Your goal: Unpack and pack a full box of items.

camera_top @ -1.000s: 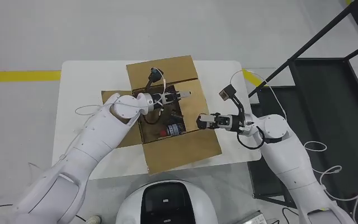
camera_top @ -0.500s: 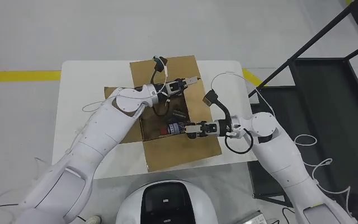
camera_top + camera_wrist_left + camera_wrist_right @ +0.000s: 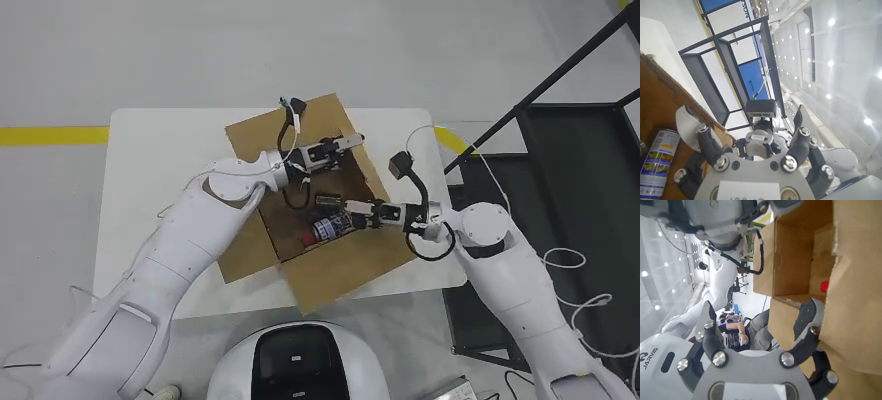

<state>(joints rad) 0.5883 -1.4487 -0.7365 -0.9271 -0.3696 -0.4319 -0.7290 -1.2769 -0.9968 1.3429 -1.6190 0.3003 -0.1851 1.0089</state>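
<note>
Unpacking, I reckon: left jaws and right jaws both spread at the cardboard box (image 3: 350, 266), the can (image 3: 326, 227) inside wanting pinching next.

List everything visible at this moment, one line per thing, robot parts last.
table: one, white, centre of the top view
box: one, brown cardboard, flaps open, set askew on the table
can: one, blue-and-white label, lying inside the box
red cap: one, red, inside the box at the can's end
dark item: count unclear, black, inside the box beyond the can
rack: one, black metal, on the floor to the robot's right of the table
floor line: one, yellow, level with the table's far end
left gripper: one, grey and black, open, at the box's far flap
right gripper: one, grey and black, open, at the box's rim near the can
</note>
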